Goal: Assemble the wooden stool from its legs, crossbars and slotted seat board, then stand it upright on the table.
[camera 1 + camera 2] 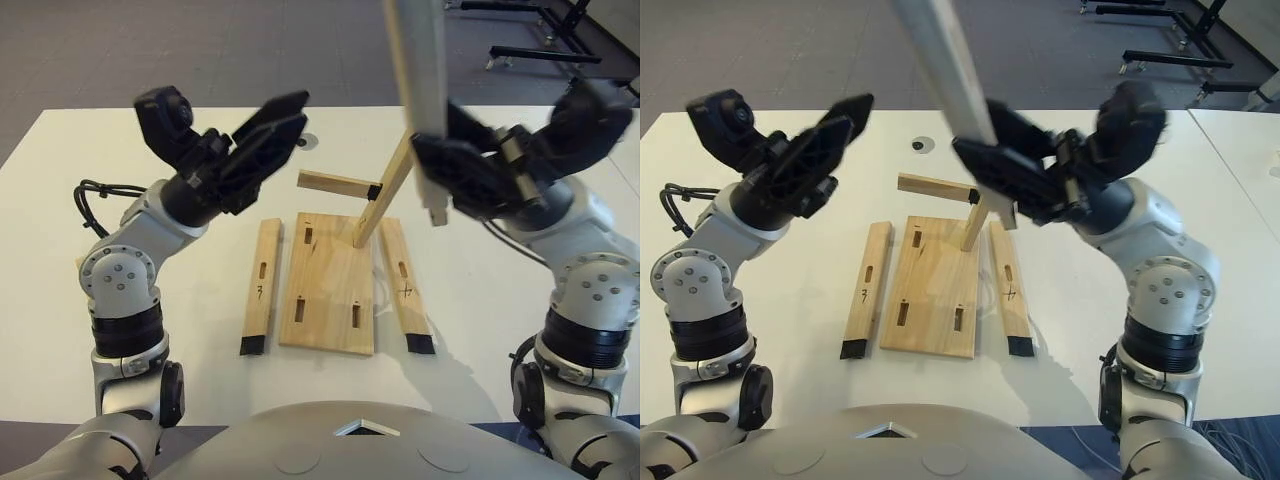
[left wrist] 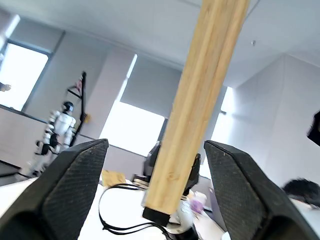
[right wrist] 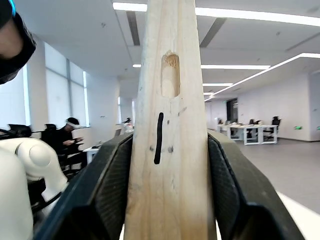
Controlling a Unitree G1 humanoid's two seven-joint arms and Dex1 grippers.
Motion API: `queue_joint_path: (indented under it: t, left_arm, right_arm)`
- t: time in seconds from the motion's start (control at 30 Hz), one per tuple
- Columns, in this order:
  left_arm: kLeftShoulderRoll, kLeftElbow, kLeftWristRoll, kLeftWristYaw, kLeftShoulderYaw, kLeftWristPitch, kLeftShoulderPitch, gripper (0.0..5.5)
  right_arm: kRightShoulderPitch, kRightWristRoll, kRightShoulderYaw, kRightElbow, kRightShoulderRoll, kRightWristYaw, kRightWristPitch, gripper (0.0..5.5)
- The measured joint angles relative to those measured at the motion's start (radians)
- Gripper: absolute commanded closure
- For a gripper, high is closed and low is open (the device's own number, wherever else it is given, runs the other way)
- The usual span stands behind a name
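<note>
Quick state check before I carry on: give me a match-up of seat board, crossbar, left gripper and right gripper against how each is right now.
1. seat board
2. crossbar
3. left gripper
4. right gripper

A. shut on a leg
B. flat on the table
C. open, raised
D. off the table, joined to the leaning leg

Pairs: 1-B, 2-D, 3-C, 4-A

The seat board (image 1: 325, 300) lies on the table (image 1: 100, 180) between left leg (image 1: 262, 285) and right leg (image 1: 405, 285).
</note>
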State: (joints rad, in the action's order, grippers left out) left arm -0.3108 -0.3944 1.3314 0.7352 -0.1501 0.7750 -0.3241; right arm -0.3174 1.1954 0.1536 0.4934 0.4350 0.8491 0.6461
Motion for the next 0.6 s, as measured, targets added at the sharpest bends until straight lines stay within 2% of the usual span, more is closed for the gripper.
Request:
queue_joint_path:
  t: [0.27,0.6]
  left_arm:
    - [-0.013,-0.021,-0.048,0.024,0.066,0.002,0.000,1.99]
    - [0.014,-0.020,-0.077,0.028,0.083,-0.019,0.000,1.99]
  right_arm:
    - [0.015,-0.126,-0.119,-0.071,-0.033,0.072,-0.037,3.48]
    - [0.036,-0.211,-0.192,-0.109,-0.043,0.123,-0.059,3.48]
